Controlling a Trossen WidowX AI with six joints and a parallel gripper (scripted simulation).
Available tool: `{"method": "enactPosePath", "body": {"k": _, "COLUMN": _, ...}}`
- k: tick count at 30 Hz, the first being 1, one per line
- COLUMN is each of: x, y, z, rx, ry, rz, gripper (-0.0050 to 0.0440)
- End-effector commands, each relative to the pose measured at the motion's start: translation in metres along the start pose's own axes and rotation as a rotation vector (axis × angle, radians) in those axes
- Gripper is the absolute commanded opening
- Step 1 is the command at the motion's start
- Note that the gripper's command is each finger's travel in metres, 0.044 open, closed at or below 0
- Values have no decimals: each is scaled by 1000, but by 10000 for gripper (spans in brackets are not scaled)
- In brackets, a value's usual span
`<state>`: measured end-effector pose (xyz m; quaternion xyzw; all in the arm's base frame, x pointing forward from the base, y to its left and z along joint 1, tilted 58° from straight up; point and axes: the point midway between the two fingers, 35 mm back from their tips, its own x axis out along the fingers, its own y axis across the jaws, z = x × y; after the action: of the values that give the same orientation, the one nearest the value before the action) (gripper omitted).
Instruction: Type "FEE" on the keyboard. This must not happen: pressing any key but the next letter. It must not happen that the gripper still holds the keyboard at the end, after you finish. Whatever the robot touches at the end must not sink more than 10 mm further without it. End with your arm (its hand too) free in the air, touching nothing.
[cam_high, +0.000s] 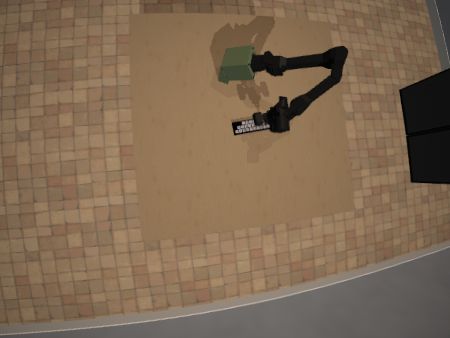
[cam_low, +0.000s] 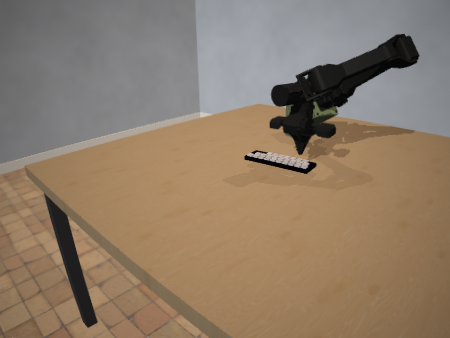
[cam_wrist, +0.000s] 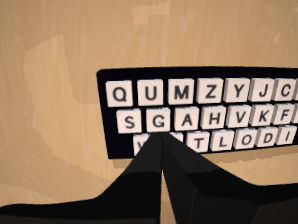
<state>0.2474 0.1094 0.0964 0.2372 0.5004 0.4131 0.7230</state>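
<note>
- Legible key caps on the keyboard (cam_wrist: 200, 112), read from the wrist view: top row Q, U, M, Z, Y, J, C; middle row S, G, A, H, V, K, F; bottom row partly hidden, with T, L, O, D, I readable. No brand marking is legible.
- The keyboard is a small black slab with white keys, lying flat on the wooden surface (cam_low: 210, 240), a short way in front of the arm's green base (cam_high: 236, 63).
- The jaws are clenched tight, tips meeting in a single point with nothing between them.
- In the wrist view the point overlaps the bottom key row, just below G and A and left of T.
- In the exterior view the jaws (cam_low: 300, 148) point downward over the far long edge of the keyboard (cam_low: 280, 161), toward its right end. Whether the tip touches a key cannot be told.
- From the top view the wrist covers one end of the keyboard (cam_high: 248, 126).
</note>
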Motion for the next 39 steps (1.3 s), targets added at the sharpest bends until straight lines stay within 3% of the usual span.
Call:
{"method": "enactPosePath", "body": {"k": 1, "x": 0, "y": -1, "z": -1, "rx": -3, "ry": 2, "rz": 4, "gripper": 0}}
{"method": "enactPosePath", "body": {"k": 9, "x": 1, "y": -68, "z": 0, "rx": -3, "ry": 2, "rz": 4, "gripper": 0}}
{"method": "enactPosePath", "body": {"k": 22, "x": 1, "y": -71, "z": 0, "rx": -3, "ry": 2, "rz": 4, "gripper": 0}}
{"method": "enactPosePath", "body": {"k": 30, "x": 1, "y": -138, "z": 0, "rx": -3, "ry": 2, "rz": 4, "gripper": 0}}
{"method": "enactPosePath", "body": {"k": 39, "x": 1, "y": -140, "z": 0, "rx": -3, "ry": 1, "rz": 4, "gripper": 0}}
